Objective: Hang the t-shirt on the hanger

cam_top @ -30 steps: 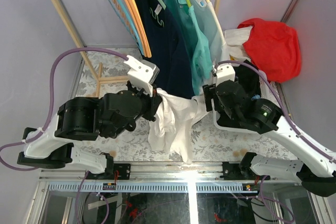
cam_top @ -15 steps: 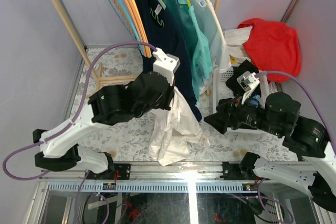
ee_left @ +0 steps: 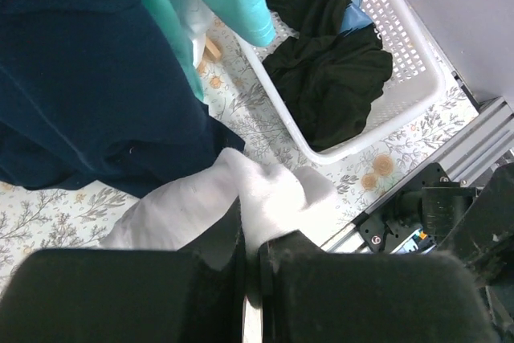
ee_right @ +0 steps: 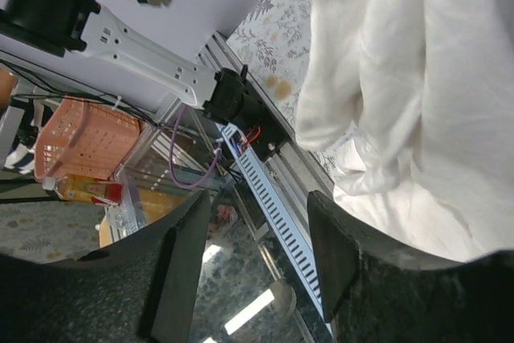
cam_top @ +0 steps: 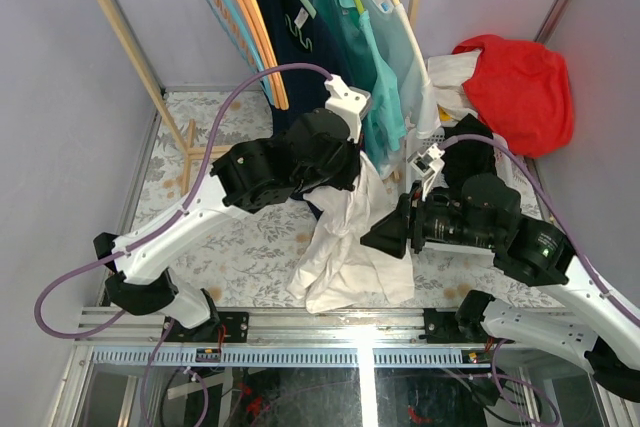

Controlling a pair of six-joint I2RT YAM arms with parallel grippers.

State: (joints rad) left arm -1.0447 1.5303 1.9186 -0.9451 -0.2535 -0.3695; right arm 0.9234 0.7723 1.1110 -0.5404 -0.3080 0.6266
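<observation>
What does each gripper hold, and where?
Left gripper pinches a bunched fold of the hanging plain white cotton t-shirt; right gripper, open, holds nothing.

no legible text or numbers, pale logo on navy shirt (cam_top: 300, 67) unreadable

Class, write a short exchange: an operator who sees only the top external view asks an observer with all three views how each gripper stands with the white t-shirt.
Operator: Is the t-shirt actually pinched on the left?
Observer: Yes. The left wrist view shows the left gripper shut on a fold of it.
Operator: And on the right?
Observer: The right wrist view shows the right gripper open, with nothing between its fingers; the cloth hangs off to one side.
</observation>
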